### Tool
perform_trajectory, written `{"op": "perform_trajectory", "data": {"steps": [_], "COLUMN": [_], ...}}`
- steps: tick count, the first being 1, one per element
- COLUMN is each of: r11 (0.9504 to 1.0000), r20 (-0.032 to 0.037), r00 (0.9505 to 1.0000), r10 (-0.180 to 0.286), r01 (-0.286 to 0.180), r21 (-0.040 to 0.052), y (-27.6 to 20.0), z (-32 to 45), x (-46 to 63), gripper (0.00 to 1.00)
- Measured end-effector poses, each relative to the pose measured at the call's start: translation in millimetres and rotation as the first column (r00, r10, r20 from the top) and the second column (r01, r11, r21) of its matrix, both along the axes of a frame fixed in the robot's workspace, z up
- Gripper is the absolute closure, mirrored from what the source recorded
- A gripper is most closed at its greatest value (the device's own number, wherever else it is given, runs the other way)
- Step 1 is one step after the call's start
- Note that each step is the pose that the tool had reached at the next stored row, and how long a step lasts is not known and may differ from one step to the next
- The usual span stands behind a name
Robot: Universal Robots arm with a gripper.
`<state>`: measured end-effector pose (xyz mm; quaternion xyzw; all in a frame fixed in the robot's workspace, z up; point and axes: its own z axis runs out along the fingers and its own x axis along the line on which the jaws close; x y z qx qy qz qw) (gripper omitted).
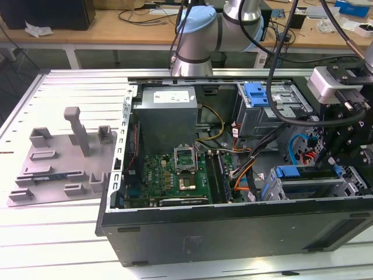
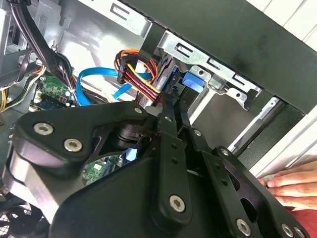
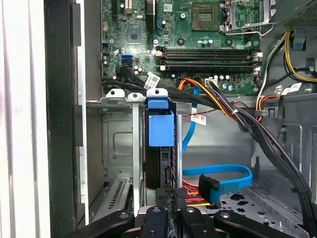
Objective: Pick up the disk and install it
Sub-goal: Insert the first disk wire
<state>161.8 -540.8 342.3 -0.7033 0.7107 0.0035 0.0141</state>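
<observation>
On the exterior view's left, a grey plastic fixture plate with upright pegs [image 1: 64,163] lies on the slatted aluminium table [image 1: 64,87]. At centre, the black steel tower case [image 1: 233,239] lies open on its side, showing the boxy grey power supply [image 1: 166,111] and the green motherboard [image 1: 169,175]. Behind it rises the silver-and-pale-blue robot arm [image 1: 198,35].

Toward the exterior view's right, the black two-fingered gripper [image 2: 173,105] reaches into the case at the bare-metal drive cage [image 3: 119,144]. The disk [image 3: 159,134], a flat drive seen edge-on in its blue plastic bracket, stands in a slot of that cage, between the rails. The gripper's fingers [image 2: 166,129] stand narrow, almost together, their tips at the disk's cable end. Whether they press on it or stop just short cannot be made out.

A bundle of orange, yellow, red and black power wires [image 2: 138,79] and a flat blue data cable [image 3: 223,170] lie just beside the tips. A person's hand [image 2: 292,181] rests outside the case wall, near the gripper's body.

Three things look likely to go wrong. The fingers may catch or pinch those wires. A push off the slot's line may jam the bracket in its rails. The arm could also strike the hand so close beside it.
</observation>
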Motion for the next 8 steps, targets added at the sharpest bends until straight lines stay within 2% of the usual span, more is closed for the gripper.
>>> {"op": "perform_trajectory", "data": {"steps": [8], "r11": [1.0000], "r20": [0.0000], "r00": [1.0000], "r10": [0.000], "r01": [0.000], "r21": [0.0001], "y": [0.0], "z": [2.3], "x": [0.0], "gripper": [0.83]}}
